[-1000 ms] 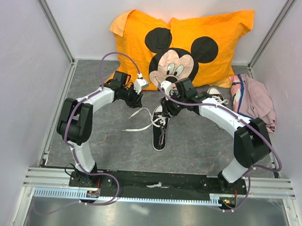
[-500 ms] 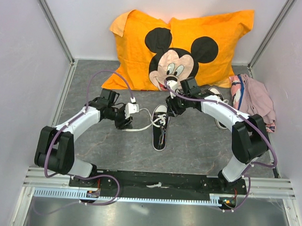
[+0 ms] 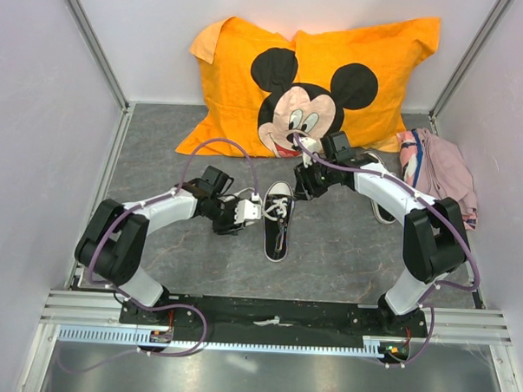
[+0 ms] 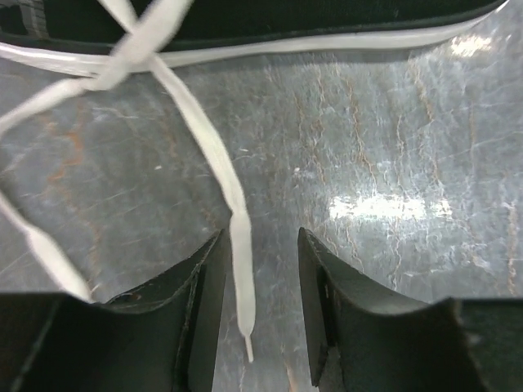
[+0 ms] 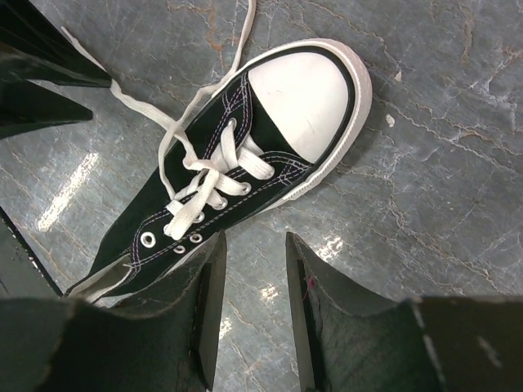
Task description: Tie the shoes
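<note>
One of the shoes (image 3: 278, 224), black with a white toe cap, lies in the middle of the floor with its toe toward the pillow. Its white laces (image 5: 192, 175) are loose. The other shoe (image 3: 374, 160) lies behind my right arm, mostly hidden. My left gripper (image 3: 250, 209) is low at the left side of the near shoe. In the left wrist view it (image 4: 260, 238) is open, and a lace end (image 4: 239, 245) lies on the floor between its fingers, untouched. My right gripper (image 5: 255, 241) hovers open and empty just right of the shoe (image 5: 245, 155).
An orange Mickey Mouse pillow (image 3: 319, 68) leans on the back wall. A pink cloth bundle (image 3: 440, 173) sits at the right wall. Walls close in both sides, and a metal rail (image 3: 273, 318) runs along the front.
My left arm swung from near the pillow down to the floor beside the shoe, over the lace, and its jaws opened wider. My right gripper shifted slightly right and back.
</note>
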`<action>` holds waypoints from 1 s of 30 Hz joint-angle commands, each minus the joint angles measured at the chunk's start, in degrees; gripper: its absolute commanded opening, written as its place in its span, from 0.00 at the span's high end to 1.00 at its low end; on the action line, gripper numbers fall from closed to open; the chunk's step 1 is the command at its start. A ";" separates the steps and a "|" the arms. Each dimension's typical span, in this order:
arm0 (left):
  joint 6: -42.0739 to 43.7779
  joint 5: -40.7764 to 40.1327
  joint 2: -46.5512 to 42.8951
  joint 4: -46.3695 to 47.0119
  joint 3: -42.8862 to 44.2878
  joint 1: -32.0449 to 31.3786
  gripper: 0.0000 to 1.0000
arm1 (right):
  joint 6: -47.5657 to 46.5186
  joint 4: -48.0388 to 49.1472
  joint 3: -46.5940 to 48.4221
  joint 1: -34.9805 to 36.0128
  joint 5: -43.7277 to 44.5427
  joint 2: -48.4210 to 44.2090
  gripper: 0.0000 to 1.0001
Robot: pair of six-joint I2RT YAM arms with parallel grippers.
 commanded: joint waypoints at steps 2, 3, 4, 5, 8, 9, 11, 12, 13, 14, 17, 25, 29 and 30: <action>3.44 -3.95 3.55 2.82 2.09 -2.03 0.56 | 0.55 0.41 0.08 -0.30 -1.28 -1.52 0.57; 3.70 -4.21 3.90 2.91 2.09 -2.39 0.57 | 0.55 0.41 -0.01 -0.30 -1.37 -1.43 0.57; 3.97 -4.30 4.17 2.82 2.00 -2.65 0.60 | 0.55 0.41 -0.01 -0.38 -1.37 -1.60 0.57; 4.58 -4.57 4.17 2.82 1.74 -3.35 0.63 | 0.63 0.41 -0.10 -0.30 -1.54 -1.52 0.56; 4.76 -4.04 3.91 2.82 1.30 -4.23 0.79 | 0.81 0.50 0.25 -0.30 -2.25 -0.64 0.56; 4.59 -4.04 3.91 2.91 1.30 -4.41 0.82 | 0.98 0.50 0.43 -0.38 -2.34 -0.29 0.56; 4.06 -4.04 4.08 2.91 1.38 -4.85 0.88 | 1.16 0.68 0.61 -0.38 -3.04 0.24 0.55; 3.88 -4.13 4.17 3.00 1.38 -4.85 0.90 | 1.25 0.76 0.95 -0.30 -3.13 0.68 0.55; 3.71 -4.22 4.17 2.91 1.47 -4.85 0.95 | 1.34 0.76 1.13 -0.30 -3.30 0.94 0.55; 3.10 -4.22 4.17 2.91 1.56 -4.85 0.98 | 1.25 0.68 1.39 -0.30 -3.48 1.12 0.55; -0.14 -2.39 2.60 3.09 2.52 -4.42 0.98 | 1.07 0.59 2.10 -0.39 -3.65 1.56 0.55; -9.72 10.19 -7.07 5.63 4.54 -3.80 0.98 | 0.11 1.11 2.63 -0.47 -4.71 2.88 0.53; -15.44 12.39 -7.08 9.67 5.43 -3.97 0.98 | 1.86 2.26 2.98 -0.39 -6.29 3.84 0.53; -16.50 12.31 -6.90 11.42 5.51 -3.97 0.98 | 2.13 2.43 2.98 -0.39 -6.99 4.28 0.53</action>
